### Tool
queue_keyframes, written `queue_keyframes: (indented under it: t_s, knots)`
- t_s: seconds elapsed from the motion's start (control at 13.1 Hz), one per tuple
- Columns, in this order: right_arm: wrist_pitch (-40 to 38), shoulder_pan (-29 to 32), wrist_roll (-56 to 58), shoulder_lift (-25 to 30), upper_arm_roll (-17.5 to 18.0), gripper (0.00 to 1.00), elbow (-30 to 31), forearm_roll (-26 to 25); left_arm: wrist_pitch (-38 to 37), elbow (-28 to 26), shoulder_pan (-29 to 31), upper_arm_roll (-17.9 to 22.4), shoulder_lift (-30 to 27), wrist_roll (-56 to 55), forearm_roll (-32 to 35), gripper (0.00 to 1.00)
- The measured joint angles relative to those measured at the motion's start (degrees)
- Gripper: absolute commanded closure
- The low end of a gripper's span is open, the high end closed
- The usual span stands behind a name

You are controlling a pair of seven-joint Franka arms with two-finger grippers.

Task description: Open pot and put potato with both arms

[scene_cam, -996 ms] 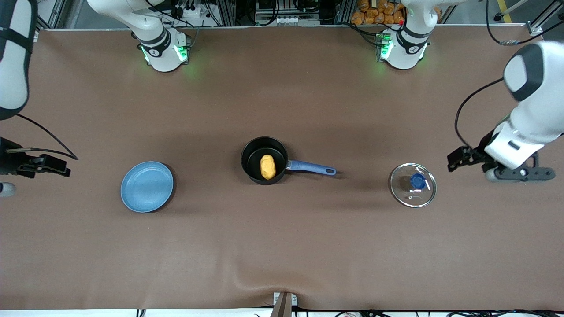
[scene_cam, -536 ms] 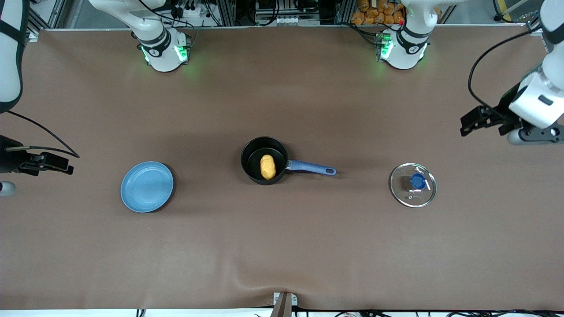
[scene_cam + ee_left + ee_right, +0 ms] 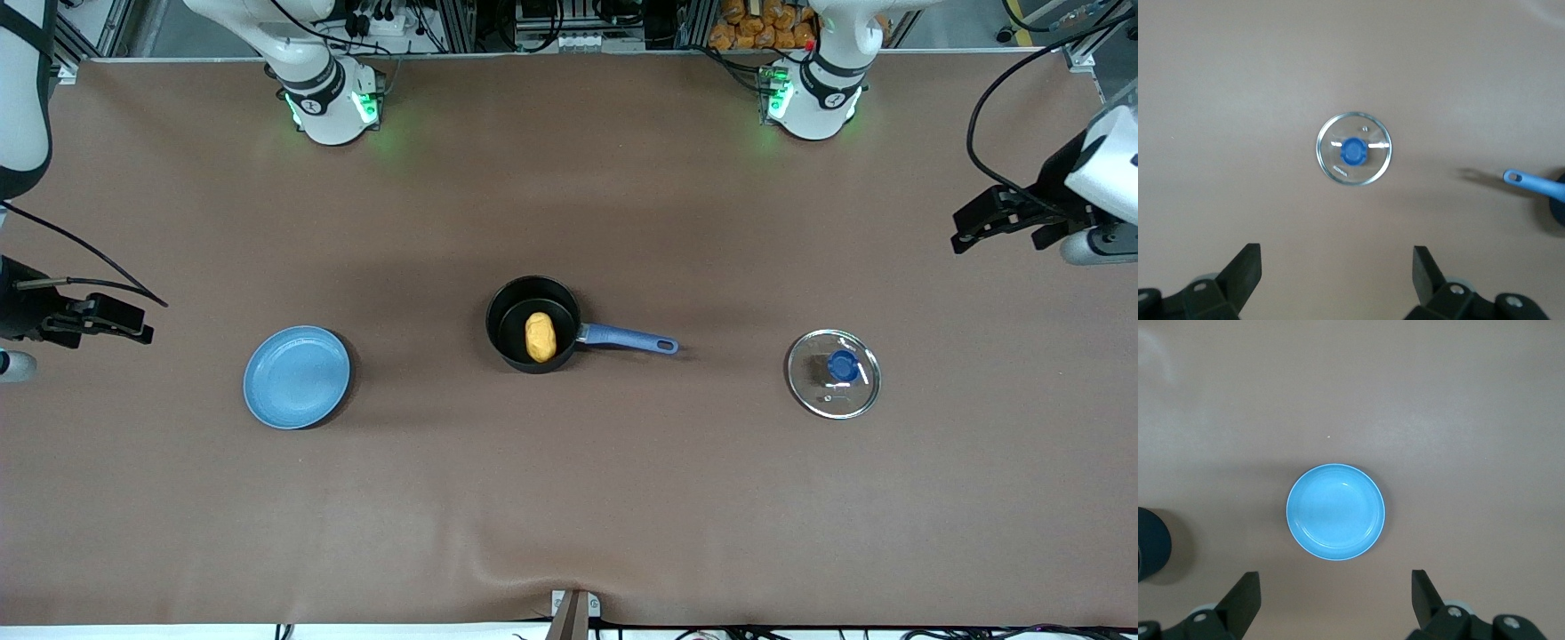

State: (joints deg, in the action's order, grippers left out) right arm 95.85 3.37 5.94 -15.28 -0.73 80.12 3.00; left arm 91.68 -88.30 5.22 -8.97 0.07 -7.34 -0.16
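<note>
The front view shows the whole table: the pot [image 3: 533, 324] stands in the middle with no lid on it, and the potato [image 3: 540, 337] lies inside it. The blue handle [image 3: 627, 339] of the pot points toward the left arm's end of the table. The glass lid [image 3: 833, 373] lies flat on the table at that end, well apart from the pot. The light-blue plate [image 3: 296, 377] lies toward the right arm's end and carries nothing.

The potato shows only in the front view. The left wrist view shows the lid [image 3: 1355, 149] with its blue knob [image 3: 1353, 151] and most of the handle [image 3: 1533, 185] with a dark edge of the pot. The right wrist view shows the plate [image 3: 1335, 511] and only a dark edge of the pot [image 3: 1151, 543].

The left gripper [image 3: 985, 222] hangs over the table edge at the left arm's end; its fingers [image 3: 1245, 270] stand wide apart and hold nothing. The right gripper [image 3: 116, 318] hangs over the right arm's end, also spread wide and with nothing between its fingers [image 3: 1243, 600]. Both grippers are well apart from the pot and the potato.
</note>
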Motion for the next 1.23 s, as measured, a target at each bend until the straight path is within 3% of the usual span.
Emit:
queue_keyframes:
  t_s: [0.31, 1.0, 1.23]
  knots:
    - [0.0, 0.0, -0.8, 0.0, 0.1, 0.0, 0.0, 0.0, -0.2, 3.0, 0.4, 1.7, 0.0, 0.7, 0.0, 0.0]
    - [0.1, 0.0, -0.9, 0.1, 0.5, 0.0, 0.0, -1.0, -2.5, 3.0, -0.6, 1.4, 0.2, 0.7, 0.0, 0.0]
    - [0.1, 0.0, -0.9, 0.1, 1.0, 0.0, 0.0, -1.2, -2.7, 2.4, -3.1, 3.5, 0.1, 0.7, 0.0, 0.0]
